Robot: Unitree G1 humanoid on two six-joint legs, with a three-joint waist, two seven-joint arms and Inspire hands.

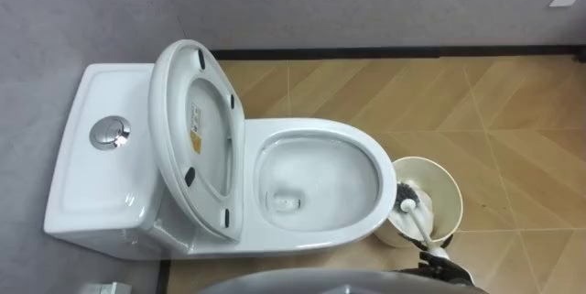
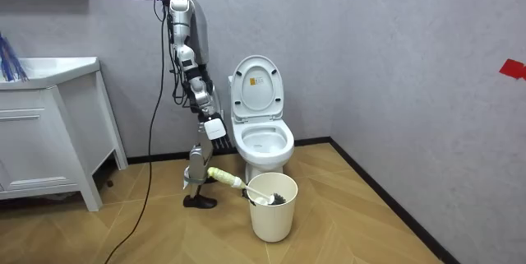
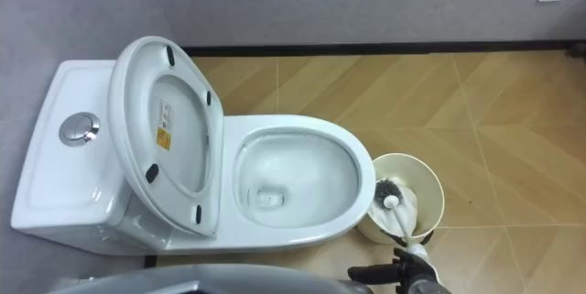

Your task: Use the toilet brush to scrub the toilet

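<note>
Down at the lower right edge of the eye views, your right hand (image 3: 409, 276) has its dark fingers over the end of the white-handled toilet brush (image 1: 420, 227). You're not gripping it yet. From there the handle slants up and away into the round cream plastic bucket (image 1: 455, 198), and the dark bristle head sits inside, near the rim on the bowl's side. That bucket stands on the floor just beside the front of the white ceramic toilet (image 1: 316, 129).

The bowl is open, and its oval white seat and lid (image 1: 197, 138) are tipped up towards the tank. On top of the tank is a round chrome flush button (image 1: 110, 133).

You've got room to move. The tan wood-pattern floor (image 1: 513, 102) runs bare from the bucket out to the black skirting strip (image 1: 385, 53) under the grey wall (image 1: 320, 1).

In the room view you're standing at the toilet's side, on the room view's left. Your left hand (image 2: 213, 126) is out of sight, and how it is set I can't tell. The white cabinet (image 2: 49, 132) is well apart.
</note>
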